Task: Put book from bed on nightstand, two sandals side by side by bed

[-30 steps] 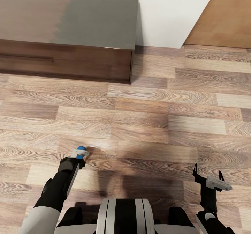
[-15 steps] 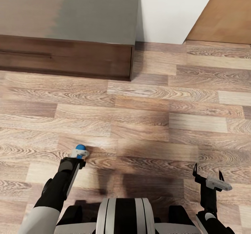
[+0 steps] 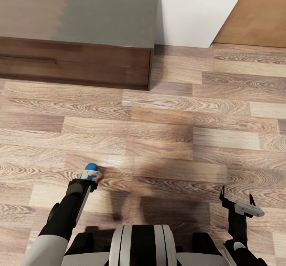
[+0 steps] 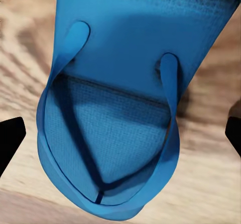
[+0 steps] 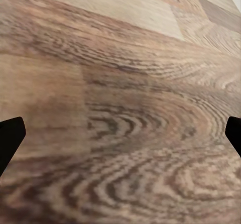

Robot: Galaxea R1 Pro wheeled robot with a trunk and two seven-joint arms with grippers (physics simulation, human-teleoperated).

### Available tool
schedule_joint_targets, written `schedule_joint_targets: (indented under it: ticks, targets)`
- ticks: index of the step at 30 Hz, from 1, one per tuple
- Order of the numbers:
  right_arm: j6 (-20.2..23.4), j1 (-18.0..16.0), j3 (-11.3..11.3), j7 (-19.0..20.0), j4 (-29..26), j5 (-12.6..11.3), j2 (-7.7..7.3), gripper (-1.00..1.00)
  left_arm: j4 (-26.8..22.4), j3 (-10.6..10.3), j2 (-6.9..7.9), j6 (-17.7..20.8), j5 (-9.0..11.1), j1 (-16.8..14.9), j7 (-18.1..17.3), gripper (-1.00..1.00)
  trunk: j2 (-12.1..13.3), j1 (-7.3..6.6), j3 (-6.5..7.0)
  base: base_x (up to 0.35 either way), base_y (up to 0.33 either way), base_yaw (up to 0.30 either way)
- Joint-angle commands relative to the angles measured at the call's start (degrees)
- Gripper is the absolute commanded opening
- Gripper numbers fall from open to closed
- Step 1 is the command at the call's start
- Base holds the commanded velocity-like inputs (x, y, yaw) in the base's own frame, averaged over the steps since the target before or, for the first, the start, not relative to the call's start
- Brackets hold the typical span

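Bright blue sandal (image 4: pixel 118 108), Y-strap | left end effector (image 3: pixel 90 174) open around it | right end effector (image 3: pixel 236 194) fingers apart

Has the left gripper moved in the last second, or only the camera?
Cannot tell. The bench slid toward the head view's top, so the camera moved; the left gripper keeps its place.

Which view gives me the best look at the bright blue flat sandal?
The left wrist view: the bright blue flat sandal shows large, straps and sole clear, between the left gripper fingertips. In the head view only its blue tip pokes past that gripper.
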Motion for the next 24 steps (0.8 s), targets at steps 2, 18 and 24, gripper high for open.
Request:
schedule_joint_targets:
  ticks: [2, 18, 24]
  targets:
    - [-0.1, 0.0, 0.0, -0.3, 0.0, 0.4, 0.04, 1.00, -0.1, 0.1, 0.03, 0.2, 0.0, 0.0, 0.1, 1.00, 0.0, -0.01, -0.02, 0.000, 0.000, 0.000]
    - [-0.1, 0.0, 0.0, -0.3, 0.0, 0.4, 0.00, 1.00, -0.1, 0.3, 0.05, 0.2, 0.0, 0.0, 0.1, 1.00, -0.1, 0.17, -0.21, 0.000, 0.000, 0.000]
    - [-0.1, 0.0, 0.0, -0.3, 0.0, 0.4, 0.00, 1.00, -0.1, 0.4, 0.05, -0.6, 0.0, 0.0, 0.1, 1.00, -0.1, 0.17, -0.21, 0.000, 0.000, 0.000]
